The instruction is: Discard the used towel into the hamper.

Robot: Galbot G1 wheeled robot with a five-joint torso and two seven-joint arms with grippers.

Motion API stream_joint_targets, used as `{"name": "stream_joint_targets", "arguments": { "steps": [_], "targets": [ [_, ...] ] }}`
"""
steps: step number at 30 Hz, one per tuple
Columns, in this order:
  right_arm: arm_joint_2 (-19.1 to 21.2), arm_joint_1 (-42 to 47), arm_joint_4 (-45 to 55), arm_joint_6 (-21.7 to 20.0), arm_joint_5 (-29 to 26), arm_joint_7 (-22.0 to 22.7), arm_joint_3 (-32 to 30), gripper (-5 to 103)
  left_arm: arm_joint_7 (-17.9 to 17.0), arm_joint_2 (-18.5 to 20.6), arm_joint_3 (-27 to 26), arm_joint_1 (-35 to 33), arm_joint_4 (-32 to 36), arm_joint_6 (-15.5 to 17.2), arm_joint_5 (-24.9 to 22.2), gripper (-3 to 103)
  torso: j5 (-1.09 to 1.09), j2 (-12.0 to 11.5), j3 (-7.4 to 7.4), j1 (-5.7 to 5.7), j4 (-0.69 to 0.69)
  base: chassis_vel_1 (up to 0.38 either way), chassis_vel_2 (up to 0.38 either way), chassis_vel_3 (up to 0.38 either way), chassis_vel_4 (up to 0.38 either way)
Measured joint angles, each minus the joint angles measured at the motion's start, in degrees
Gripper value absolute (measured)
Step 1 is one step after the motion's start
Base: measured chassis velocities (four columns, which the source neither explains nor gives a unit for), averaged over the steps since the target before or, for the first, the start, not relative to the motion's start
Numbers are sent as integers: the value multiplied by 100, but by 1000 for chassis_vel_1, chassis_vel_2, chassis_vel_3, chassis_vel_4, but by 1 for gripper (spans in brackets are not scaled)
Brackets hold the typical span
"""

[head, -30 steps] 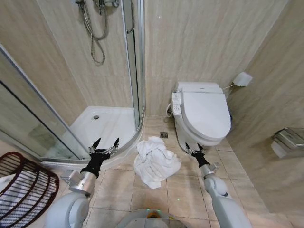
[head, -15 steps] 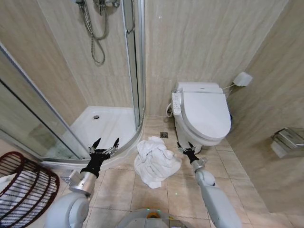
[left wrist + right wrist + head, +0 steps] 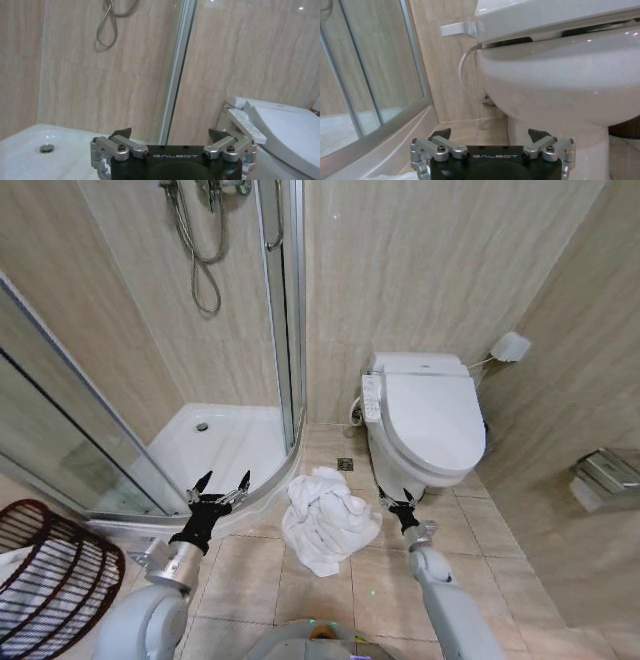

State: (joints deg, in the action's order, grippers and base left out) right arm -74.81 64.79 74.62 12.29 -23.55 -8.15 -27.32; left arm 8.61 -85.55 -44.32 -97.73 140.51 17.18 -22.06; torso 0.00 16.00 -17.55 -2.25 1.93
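The used towel, white and crumpled, lies on the tan floor tiles between the shower and the toilet. The hamper, a dark red-brown wire basket, stands at the lower left, well away from the towel. My right gripper hangs open just to the right of the towel, in front of the toilet base, with nothing between its fingers. A sliver of the towel shows beside it. My left gripper is held open over the shower's curved kerb, left of the towel, also holding nothing.
A white toilet with its lid closed stands close behind the right gripper. The shower tray and its glass door bound the left side. A floor drain lies behind the towel. A metal wall fixture juts out at the right.
My right gripper has shifted left, closer to the towel, and ended slightly lower. The left arm, towel and hamper have stayed put.
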Motion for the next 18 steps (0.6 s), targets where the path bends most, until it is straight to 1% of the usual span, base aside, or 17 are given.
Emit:
{"name": "stream_joint_targets", "arguments": {
  "steps": [5, 15, 18],
  "targets": [
    [48, 28, -3, 21, -40, -10, -21, 100, 0, 0, 0, 0, 0, 0, 0, 100, 0, 0, 0, 0, 0, 0, 0, 0, 0],
    [161, 30, -111, 128, -50, -50, -20, 100, 0, 0, 0, 0, 0, 0, 0, 100, 0, 0, 0, 0, 1, 51, 58, 64, 54],
    [192, -6, -227, 144, 27, -51, -19, 100, 0, 0, 0, 0, 0, 0, 0, 100, 1, 0, 0, 0, 1, 68, 66, 95, 80]
  ]
}}
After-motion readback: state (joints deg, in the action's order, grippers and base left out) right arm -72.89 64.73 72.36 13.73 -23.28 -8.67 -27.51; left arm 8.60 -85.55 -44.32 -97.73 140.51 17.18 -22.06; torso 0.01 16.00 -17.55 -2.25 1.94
